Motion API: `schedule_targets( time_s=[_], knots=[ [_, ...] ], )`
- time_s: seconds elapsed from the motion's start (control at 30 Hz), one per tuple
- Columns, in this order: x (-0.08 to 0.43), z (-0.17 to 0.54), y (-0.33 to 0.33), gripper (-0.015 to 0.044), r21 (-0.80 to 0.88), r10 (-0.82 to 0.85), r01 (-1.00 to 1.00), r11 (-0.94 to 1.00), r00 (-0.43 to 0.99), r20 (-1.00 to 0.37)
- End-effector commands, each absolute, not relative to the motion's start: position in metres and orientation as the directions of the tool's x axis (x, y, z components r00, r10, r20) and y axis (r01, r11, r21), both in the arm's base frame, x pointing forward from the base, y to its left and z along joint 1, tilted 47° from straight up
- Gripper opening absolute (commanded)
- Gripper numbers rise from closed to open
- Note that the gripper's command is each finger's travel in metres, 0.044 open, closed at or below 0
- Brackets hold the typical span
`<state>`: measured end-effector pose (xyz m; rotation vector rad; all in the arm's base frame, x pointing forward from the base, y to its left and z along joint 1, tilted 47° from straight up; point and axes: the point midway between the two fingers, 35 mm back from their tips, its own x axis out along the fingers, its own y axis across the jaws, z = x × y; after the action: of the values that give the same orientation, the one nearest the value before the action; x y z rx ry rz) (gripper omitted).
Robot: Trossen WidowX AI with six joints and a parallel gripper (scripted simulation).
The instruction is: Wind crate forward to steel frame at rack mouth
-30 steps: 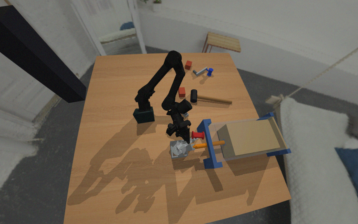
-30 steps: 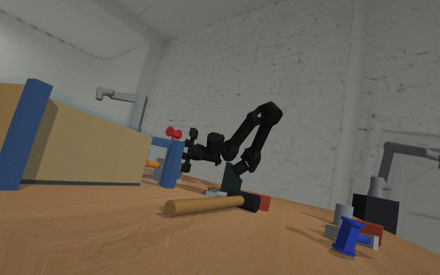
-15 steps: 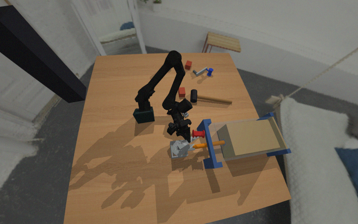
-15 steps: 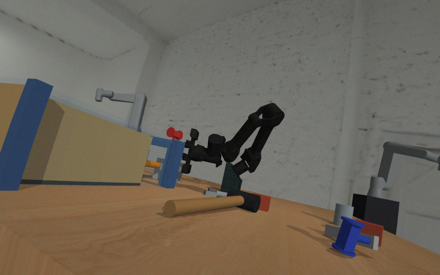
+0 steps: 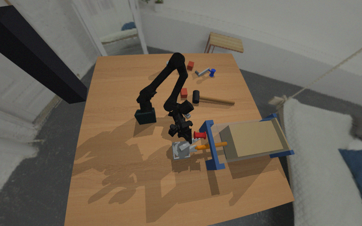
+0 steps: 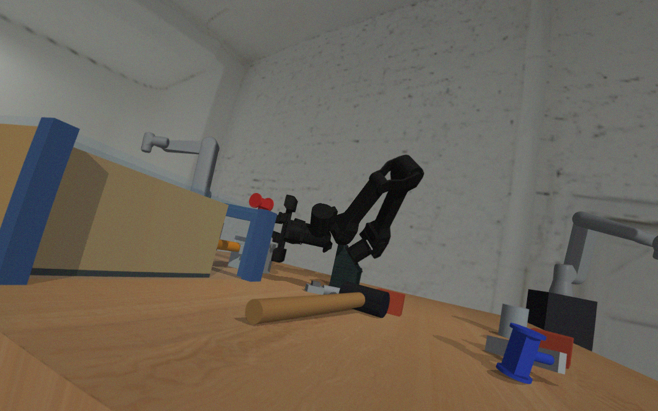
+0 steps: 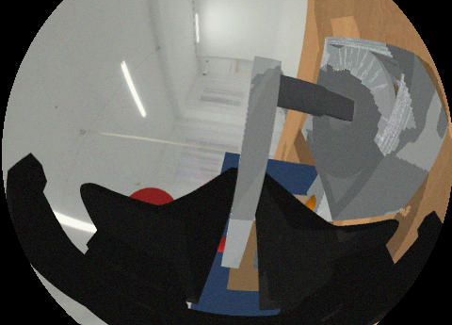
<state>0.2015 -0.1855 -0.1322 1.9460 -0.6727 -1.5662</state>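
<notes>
My gripper [image 5: 190,141] [image 7: 247,176] is shut on the grey bar of the red-knobbed winch handle [image 5: 199,135] [image 6: 260,201] [image 7: 259,127]. The handle's dark key points at the top of the grey winch [image 5: 181,153] [image 7: 348,151]. Its tip shows over the hub in the wrist view; I cannot tell whether it is in the hole. An orange strap [image 5: 203,147] [image 6: 229,245] runs from the winch under the blue frame [image 5: 211,137] [image 6: 257,245] to the tan crate [image 5: 255,137] [image 6: 147,220]. The crate sits flat in the clear-panelled cubby, with a gap between its front and the frame.
A mallet [image 5: 216,100] [image 6: 305,308], two red blocks [image 5: 190,65] [image 5: 183,93] and a blue-knobbed crank [image 5: 212,72] [image 6: 520,352] lie farther back. A grey cylinder [image 6: 513,319] stands near the crank. A small grey piece [image 5: 187,115] lies beside the arm.
</notes>
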Motion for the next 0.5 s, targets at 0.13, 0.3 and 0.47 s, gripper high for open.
schedule_targets(
  time_s=[0.13,0.3,0.47],
  knots=[
    [0.2003,-0.133,-0.1846,0.0,0.688,-0.682,-0.045,-0.724,0.196,-0.705],
    [0.2,-0.1336,-0.1842,0.0,0.687,-0.681,-0.043,-0.725,0.196,-0.706],
    [0.1996,-0.1343,-0.184,0.0,0.687,-0.681,-0.043,-0.725,0.195,-0.706]
  ],
)
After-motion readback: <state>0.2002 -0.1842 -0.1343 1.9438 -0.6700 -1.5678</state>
